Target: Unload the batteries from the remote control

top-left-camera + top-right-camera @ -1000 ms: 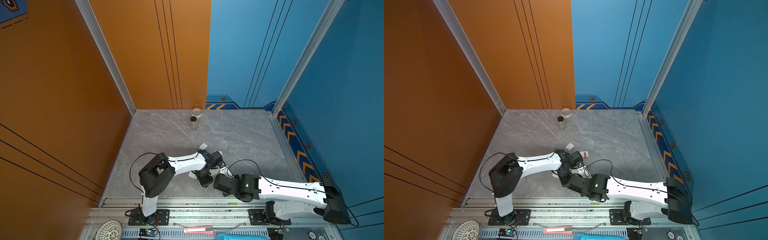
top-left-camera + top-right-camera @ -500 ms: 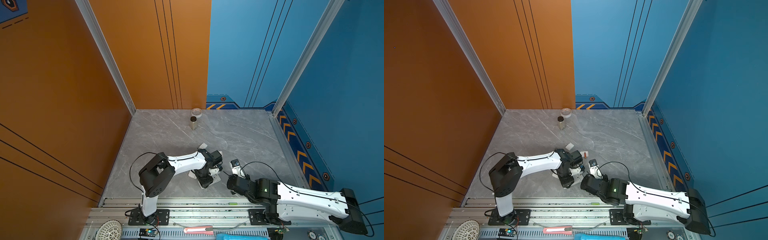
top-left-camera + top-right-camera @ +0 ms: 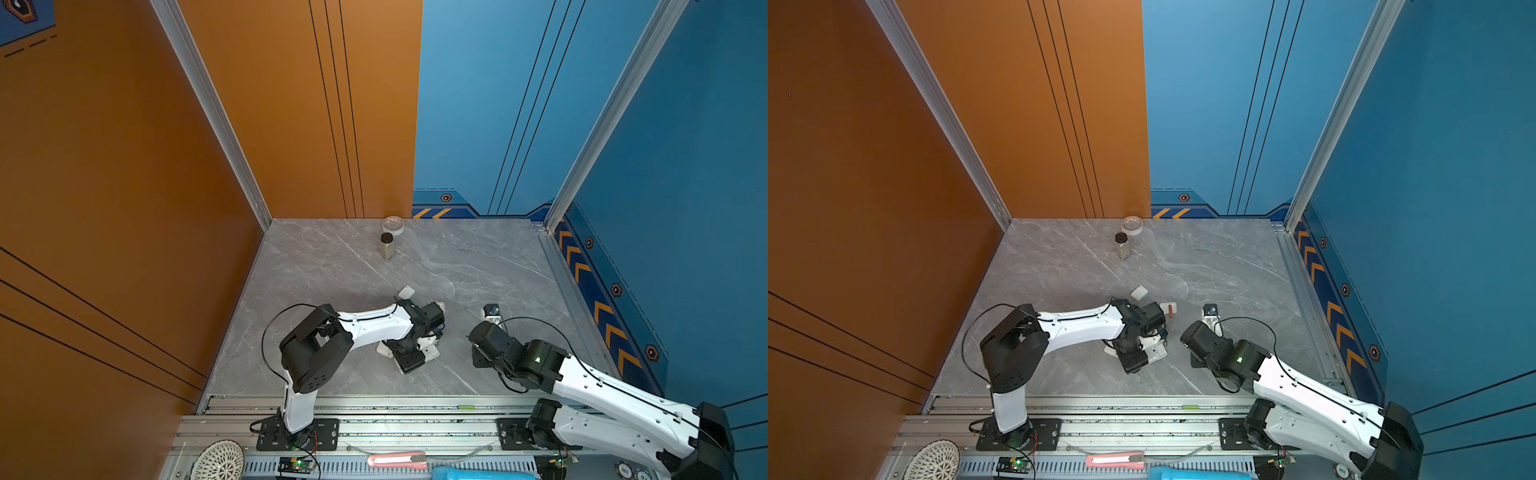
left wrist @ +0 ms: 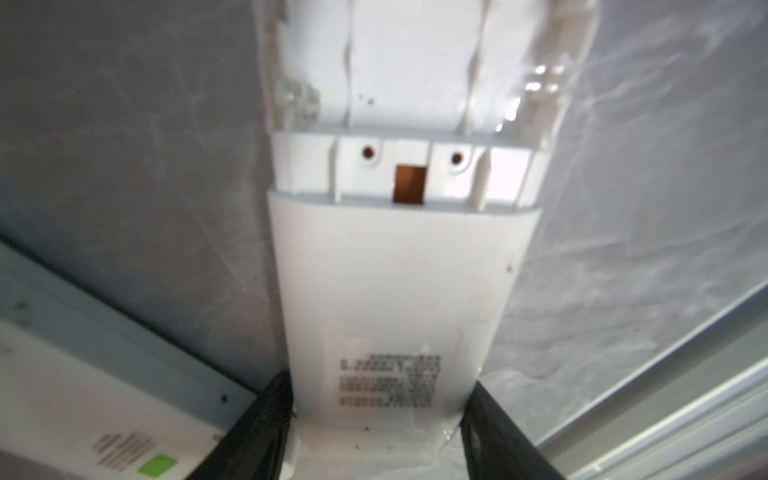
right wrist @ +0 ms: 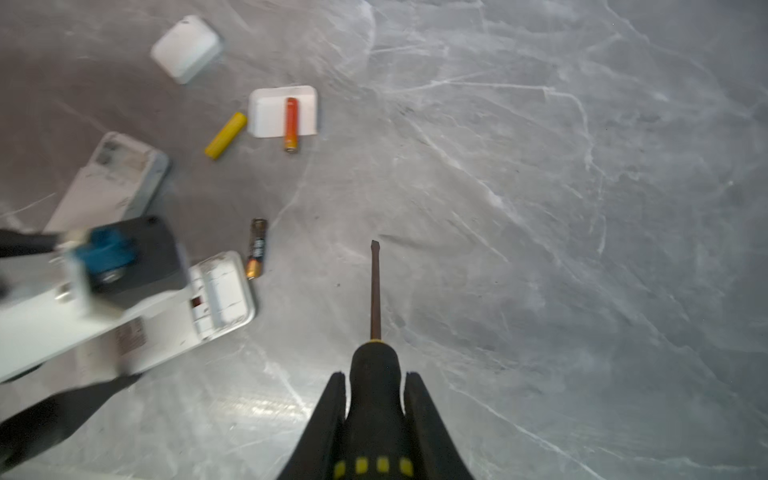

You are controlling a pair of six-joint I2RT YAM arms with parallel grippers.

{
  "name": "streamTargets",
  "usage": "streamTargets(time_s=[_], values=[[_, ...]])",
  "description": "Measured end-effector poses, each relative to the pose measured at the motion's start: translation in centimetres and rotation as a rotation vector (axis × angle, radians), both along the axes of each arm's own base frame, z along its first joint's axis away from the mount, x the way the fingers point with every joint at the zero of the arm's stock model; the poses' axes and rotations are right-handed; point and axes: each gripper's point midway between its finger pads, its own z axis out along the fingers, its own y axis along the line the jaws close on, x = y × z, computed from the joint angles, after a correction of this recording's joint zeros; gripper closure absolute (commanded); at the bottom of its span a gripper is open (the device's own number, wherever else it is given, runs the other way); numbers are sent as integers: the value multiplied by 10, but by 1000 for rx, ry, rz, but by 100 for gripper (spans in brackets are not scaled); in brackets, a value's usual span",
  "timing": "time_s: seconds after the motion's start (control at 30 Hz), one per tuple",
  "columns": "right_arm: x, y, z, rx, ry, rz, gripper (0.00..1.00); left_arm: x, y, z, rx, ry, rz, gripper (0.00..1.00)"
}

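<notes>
Left gripper (image 4: 380, 380), grip unclear, is straddling the white plastic remote (image 4: 399, 257) lengthwise. Right gripper (image 5: 375, 376), clamping a black-and-yellow screwdriver (image 5: 375, 361), is facing bare tabletop.

The tabletop (image 5: 540, 166) is a smooth, grey, marble-look surface with a soft sheen, the remote control (image 4: 395, 270) is glossy white plastic, the yellow battery (image 5: 226, 135) and the orange-red battery (image 5: 291, 124) wear smooth shiny wraps, and the screwdriver (image 5: 375, 291) pairs a matt black grip with a dull bare-metal shaft.
</notes>
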Motion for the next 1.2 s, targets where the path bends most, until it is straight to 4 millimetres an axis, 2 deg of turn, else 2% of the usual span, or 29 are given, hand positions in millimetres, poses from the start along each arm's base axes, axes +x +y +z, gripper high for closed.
streamTargets(time_s=[0.07,0.13,0.2,0.27,0.33,0.47,0.53,0.57,0.63,0.73,0.8,0.9,0.97,1.0,1.07,1.2], values=[[6,-1,0,56,-53,-27,54,7,-2,7,-22,-47,15,2],[11,-4,-5,104,-95,-53,26,14,-3,19,-46,-95,34,2],[20,-13,-12,127,-108,-110,13,21,-4,33,-77,-140,62,2],[29,-20,-17,144,-97,-158,5,28,-7,51,-117,-177,98,2],[38,-25,-15,173,-102,-183,2,35,-13,76,-194,-215,149,2],[44,-32,-9,242,-94,-199,0,56,-31,151,-427,-295,262,2],[46,-39,-3,269,-83,-222,0,69,-29,183,-531,-342,333,2],[48,-44,3,278,-85,-238,0,77,-21,196,-566,-365,385,2],[55,-55,18,297,-100,-277,0,95,6,209,-604,-410,518,2],[79,-84,30,304,-79,-367,0,119,79,198,-582,-488,768,2],[101,-103,25,278,-53,-404,0,125,143,180,-534,-562,947,2],[121,-122,3,210,-16,-413,0,126,232,153,-505,-693,1182,2],[133,-137,-6,152,-57,-411,0,125,275,136,-486,-793,1262,2],[138,-143,-9,122,-96,-404,0,125,291,126,-472,-844,1274,2],[143,-150,-15,56,-172,-370,0,123,307,108,-441,-904,1255,2],[144,-148,-32,-44,-329,-270,0,133,316,90,-439,-987,1173,2]])
